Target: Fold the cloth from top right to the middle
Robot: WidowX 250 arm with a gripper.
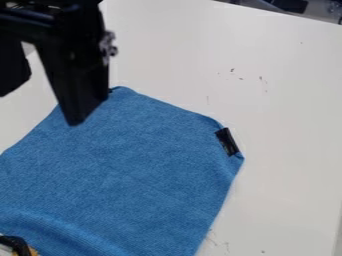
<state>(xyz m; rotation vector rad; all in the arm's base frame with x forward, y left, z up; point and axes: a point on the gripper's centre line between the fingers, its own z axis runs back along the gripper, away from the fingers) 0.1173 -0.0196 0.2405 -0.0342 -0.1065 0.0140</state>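
Now, speckled white table (287,100) under blue cloth (133,165), dark clutter (290,5) beyond, black gripper (40,108) above, jaws wide!

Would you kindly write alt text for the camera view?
A blue cloth lies spread on a white table, with a black strip near its right corner; an open black pincer hangs at the upper left.

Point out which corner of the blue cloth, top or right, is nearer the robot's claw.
The top corner. In the picture it shows close to the gripper, while the right corner, by the black strip, lies farther away.
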